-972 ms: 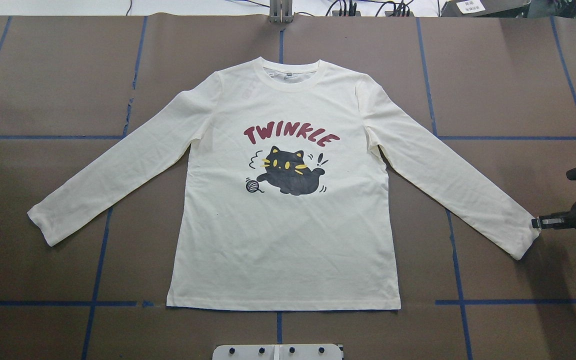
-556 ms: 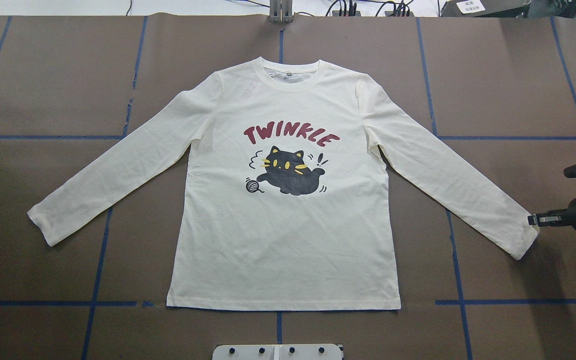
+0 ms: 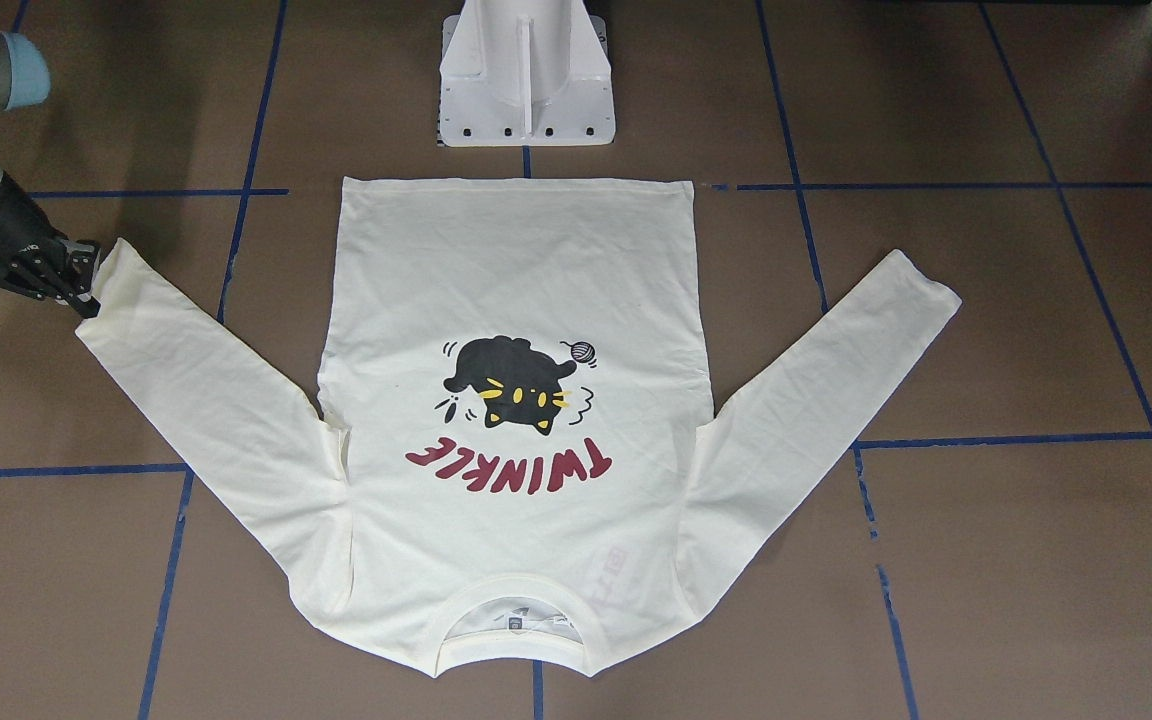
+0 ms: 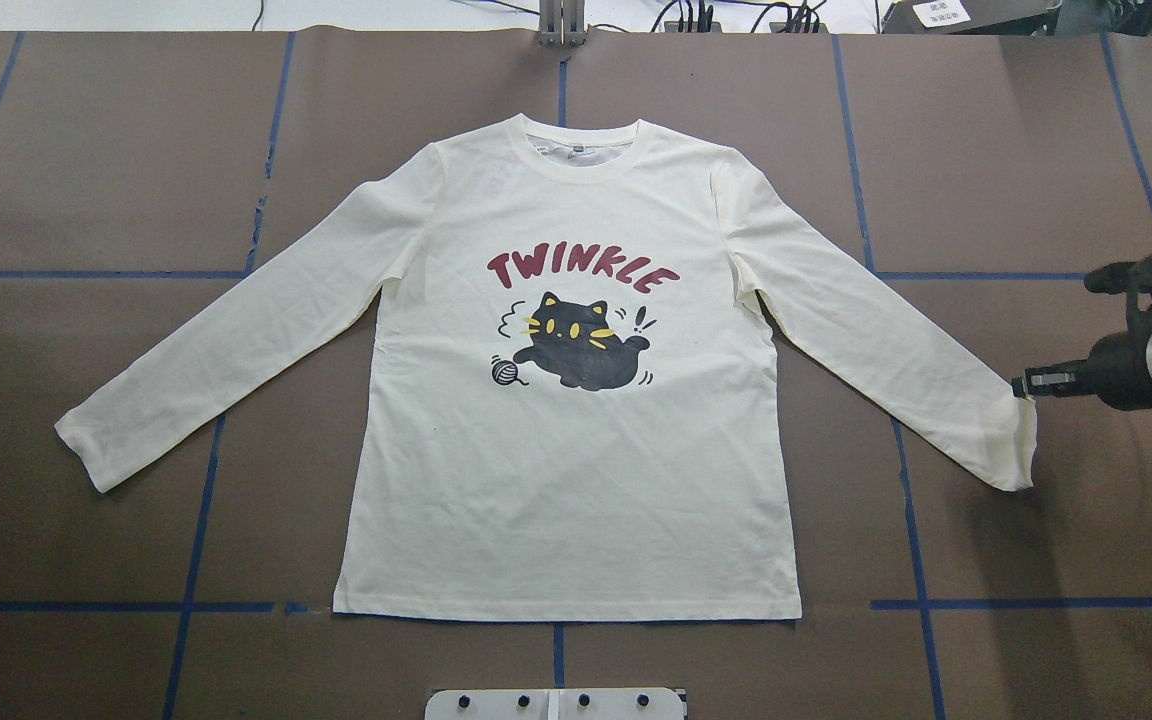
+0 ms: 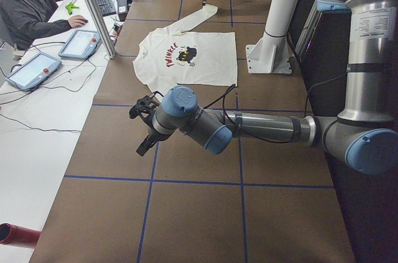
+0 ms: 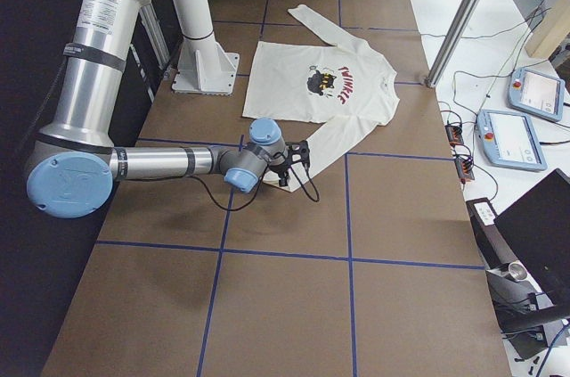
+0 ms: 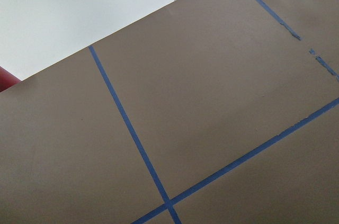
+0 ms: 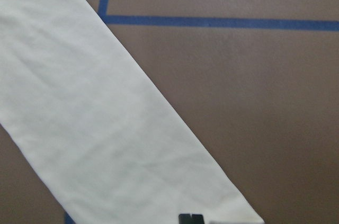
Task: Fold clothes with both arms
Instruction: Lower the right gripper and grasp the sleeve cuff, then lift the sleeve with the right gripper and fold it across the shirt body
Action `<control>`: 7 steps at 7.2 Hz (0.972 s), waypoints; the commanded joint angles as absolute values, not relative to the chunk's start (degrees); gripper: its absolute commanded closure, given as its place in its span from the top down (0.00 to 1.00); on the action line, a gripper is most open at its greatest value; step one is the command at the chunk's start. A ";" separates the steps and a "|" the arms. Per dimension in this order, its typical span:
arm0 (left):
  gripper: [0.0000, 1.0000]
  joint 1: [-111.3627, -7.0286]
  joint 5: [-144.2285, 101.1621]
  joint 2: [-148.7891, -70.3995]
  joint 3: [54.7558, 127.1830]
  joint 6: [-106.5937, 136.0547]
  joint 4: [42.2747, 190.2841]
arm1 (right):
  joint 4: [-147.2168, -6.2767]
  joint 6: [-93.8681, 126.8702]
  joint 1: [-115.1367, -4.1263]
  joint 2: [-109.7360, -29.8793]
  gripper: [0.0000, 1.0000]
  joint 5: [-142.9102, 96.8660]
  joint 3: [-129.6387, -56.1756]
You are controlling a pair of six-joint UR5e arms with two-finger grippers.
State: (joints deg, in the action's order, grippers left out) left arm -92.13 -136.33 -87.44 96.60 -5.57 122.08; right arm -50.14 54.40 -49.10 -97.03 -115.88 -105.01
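Note:
The cream-white shirt (image 4: 576,480) lies flat on the brown table, cat print and "TWINKLE" facing up, both sleeves spread out. My right gripper (image 4: 1024,384) is shut on the cuff of the sleeve on the overhead view's right, and the cuff edge is lifted and curled. The front-facing view shows the same grip (image 3: 88,285) at the shirt's (image 3: 506,270) left sleeve end. In the right wrist view the sleeve (image 8: 106,128) runs diagonally up from a fingertip (image 8: 190,217). My left gripper (image 5: 144,127) hovers over bare table well away from the shirt; I cannot tell its state.
The white pedestal base (image 3: 526,80) stands just behind the shirt's hem. Blue tape lines (image 4: 206,500) grid the brown table. A person (image 5: 28,2) sits at a side desk with tablets (image 5: 78,44) beyond the table's far edge.
My right gripper has moved inward and toward the table's far side, carrying the cuff with it. That sleeve end now sits higher and closer to the body.

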 commanded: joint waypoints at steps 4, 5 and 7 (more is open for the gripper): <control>1.00 -92.20 -136.23 -87.36 96.68 -5.27 121.99 | -96.80 54.49 -49.49 -52.12 0.00 -105.77 -106.35; 1.00 -92.28 -136.23 -87.28 96.68 -5.27 121.91 | -97.29 54.49 -48.09 -45.16 0.00 -102.43 -103.39; 1.00 -92.29 -136.14 -86.93 96.59 -5.27 121.90 | -97.03 55.36 -40.83 -29.69 0.00 -91.99 -87.98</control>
State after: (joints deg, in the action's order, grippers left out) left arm -92.27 -136.18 -87.12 96.63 -5.28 121.91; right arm -96.78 54.74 -45.50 -39.30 -98.61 -97.26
